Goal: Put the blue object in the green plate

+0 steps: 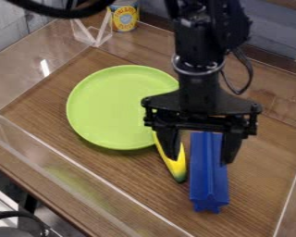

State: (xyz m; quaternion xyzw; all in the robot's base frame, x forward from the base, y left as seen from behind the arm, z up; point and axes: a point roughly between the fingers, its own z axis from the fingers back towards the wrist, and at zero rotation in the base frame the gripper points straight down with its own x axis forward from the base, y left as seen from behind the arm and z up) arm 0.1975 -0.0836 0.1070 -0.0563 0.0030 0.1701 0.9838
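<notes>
No legible text or labels

The green plate (107, 106) looks like smooth plastic with a soft sheen. Beside it, on the side away from the clear walls at the left, the blue object (207, 173) is plastic too, deep in colour and slightly glossy along its ridge. Between plate and block lies a yellow banana-shaped piece (174, 161), shiny like moulded plastic. The gripper (199, 153) above them is matt black. Everything sits on a wood-grain tabletop (64, 171), smooth and reflective, fenced by clear glossy panels (21, 139).
</notes>
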